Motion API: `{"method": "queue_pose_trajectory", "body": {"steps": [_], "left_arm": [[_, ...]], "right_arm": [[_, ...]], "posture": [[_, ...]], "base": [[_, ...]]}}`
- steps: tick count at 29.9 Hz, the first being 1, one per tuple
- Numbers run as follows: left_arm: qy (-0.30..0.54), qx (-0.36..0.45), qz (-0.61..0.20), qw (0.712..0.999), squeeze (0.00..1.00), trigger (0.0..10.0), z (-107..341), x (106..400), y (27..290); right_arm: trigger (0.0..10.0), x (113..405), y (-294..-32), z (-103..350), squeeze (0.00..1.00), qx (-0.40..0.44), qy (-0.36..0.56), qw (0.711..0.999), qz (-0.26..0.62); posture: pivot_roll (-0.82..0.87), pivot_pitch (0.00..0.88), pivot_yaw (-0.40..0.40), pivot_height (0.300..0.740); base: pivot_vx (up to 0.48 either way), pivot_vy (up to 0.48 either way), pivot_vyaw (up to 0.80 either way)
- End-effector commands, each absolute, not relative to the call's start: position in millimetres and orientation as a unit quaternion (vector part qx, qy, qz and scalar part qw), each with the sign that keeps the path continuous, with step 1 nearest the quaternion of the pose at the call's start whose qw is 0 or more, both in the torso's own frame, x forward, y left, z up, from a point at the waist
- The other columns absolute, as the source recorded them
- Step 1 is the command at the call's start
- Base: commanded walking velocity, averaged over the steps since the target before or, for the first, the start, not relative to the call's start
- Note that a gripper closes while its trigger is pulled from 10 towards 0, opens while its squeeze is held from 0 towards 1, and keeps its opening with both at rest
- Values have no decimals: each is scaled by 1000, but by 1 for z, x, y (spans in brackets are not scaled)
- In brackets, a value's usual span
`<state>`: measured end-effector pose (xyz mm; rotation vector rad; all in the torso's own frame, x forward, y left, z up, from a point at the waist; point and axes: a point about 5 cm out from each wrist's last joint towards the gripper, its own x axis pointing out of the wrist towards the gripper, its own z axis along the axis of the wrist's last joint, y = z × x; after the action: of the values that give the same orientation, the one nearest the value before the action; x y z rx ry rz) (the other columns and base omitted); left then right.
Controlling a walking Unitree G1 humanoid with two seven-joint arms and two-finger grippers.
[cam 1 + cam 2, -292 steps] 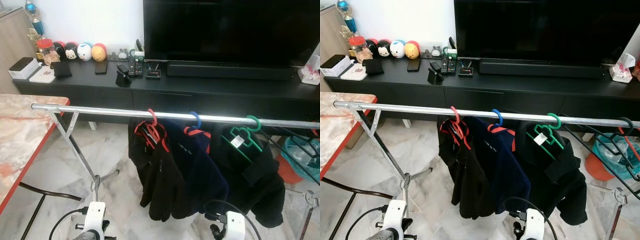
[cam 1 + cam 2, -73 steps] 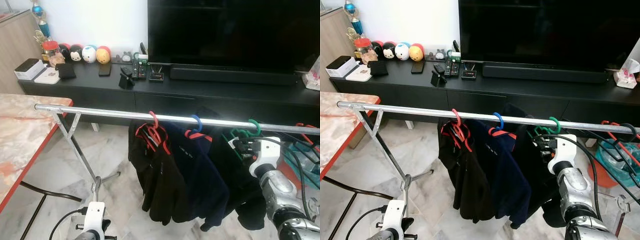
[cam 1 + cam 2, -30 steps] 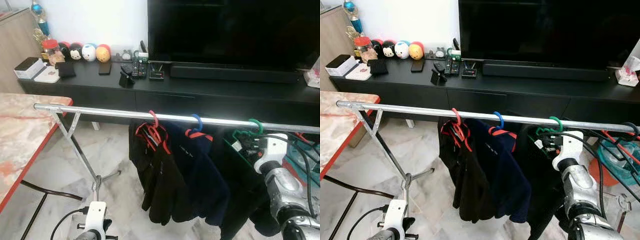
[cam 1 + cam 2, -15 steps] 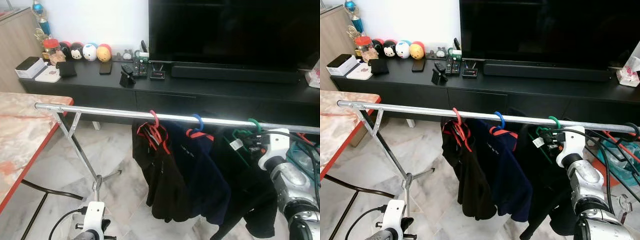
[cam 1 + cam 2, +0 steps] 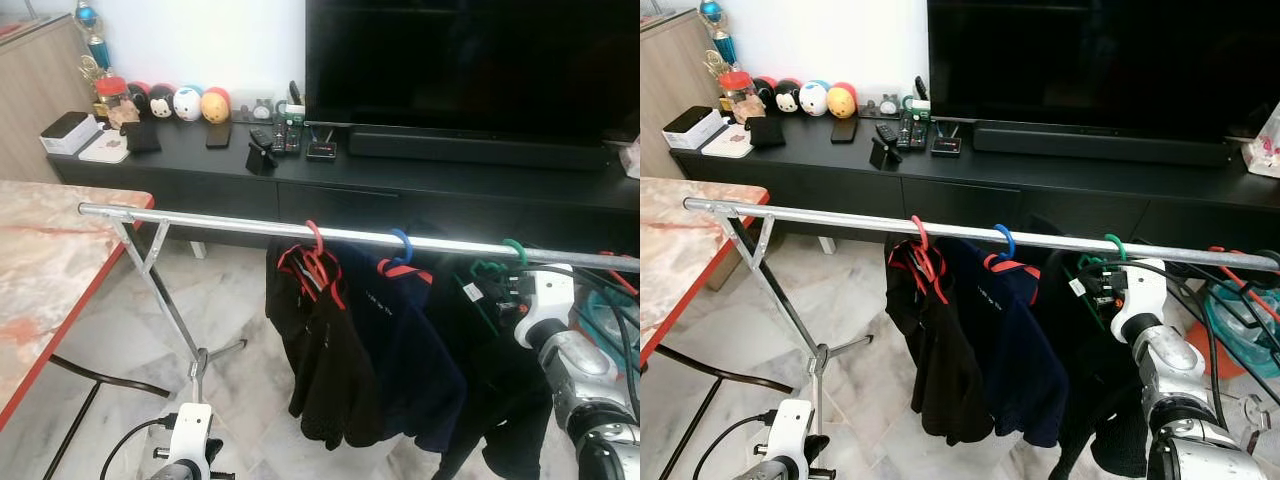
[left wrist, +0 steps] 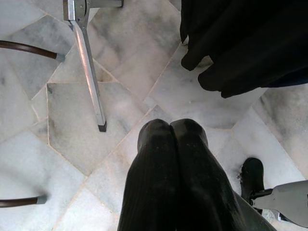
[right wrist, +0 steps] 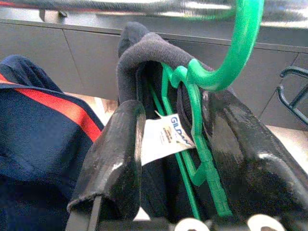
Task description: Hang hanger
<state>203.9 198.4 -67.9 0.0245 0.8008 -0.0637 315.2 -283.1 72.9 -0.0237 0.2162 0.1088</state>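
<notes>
A long silver rail (image 5: 250, 226) runs across the room from left to right. Three hangers with clothes on them hook over it. The red hanger (image 5: 318, 262) is on the left with a black top (image 5: 325, 370) on it. The blue hanger (image 5: 402, 247) is in the middle with a dark blue top (image 5: 415, 360) that has a red stripe at the neck. The green hanger (image 7: 207, 125) is on the right, and its hook goes over the rail. A black garment (image 7: 149, 53) with a white tag (image 7: 163, 137) sits on the green hanger.

The right gripper (image 7: 175, 144) is up at the rail, on the right side. Its two black fingers (image 7: 113, 154) sit on either side of the green hanger's neck and the black collar. There is a gap between the fingers. I cannot tell if they are squeezing the hanger or just sitting around it.

The left gripper (image 6: 172, 132) hangs down low near the white marble floor (image 6: 72, 120). Its two fingers are pressed together with nothing in them. One silver leg (image 6: 89, 72) of the rack is on the floor close by.

Far behind the rail is a long black cabinet (image 5: 420, 185) with a big black TV (image 5: 470, 60) on it. Round toy balls (image 5: 185, 103) sit at the far left of the cabinet. A marble table with a red edge (image 5: 60, 290) is on the left.
</notes>
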Motion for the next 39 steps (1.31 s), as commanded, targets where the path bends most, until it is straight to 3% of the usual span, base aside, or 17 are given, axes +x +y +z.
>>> {"method": "queue_pose_trajectory", "body": {"steps": [1, 8, 9, 10, 11, 39], "left_arm": [[395, 11, -29, 918, 0, 10000, -69, 202, 199], [392, 10, -29, 919, 0, 10000, -68, 203, 200], [392, 11, -29, 920, 0, 10000, -68, 203, 200], [392, 11, -29, 920, 0, 10000, -68, 203, 200], [392, 11, -29, 920, 0, 10000, -68, 203, 200], [395, 11, -32, 918, 0, 10000, -69, 202, 198]], "right_arm": [[10000, 317, -281, 72, 0, -11, 119, 992, 49], [10000, 319, -282, 74, 0, -1, 109, 994, 29], [4275, 319, -282, 74, 0, 1, 109, 994, 29], [4275, 319, -282, 74, 0, 1, 108, 994, 29], [0, 319, -282, 74, 0, 1, 109, 994, 28], [0, 317, -270, 63, 0, 18, 117, 992, 38]], "posture": [[77, 0, 5, 740], [79, 0, 4, 740], [79, 0, 4, 740], [79, 0, 4, 740], [77, 0, 6, 740], [79, 0, 6, 740]], "base": [[0, 0, 0], [0, 0, 0], [0, 0, 0], [0, 0, 0], [0, 0, 0], [0, 0, 0]]}}
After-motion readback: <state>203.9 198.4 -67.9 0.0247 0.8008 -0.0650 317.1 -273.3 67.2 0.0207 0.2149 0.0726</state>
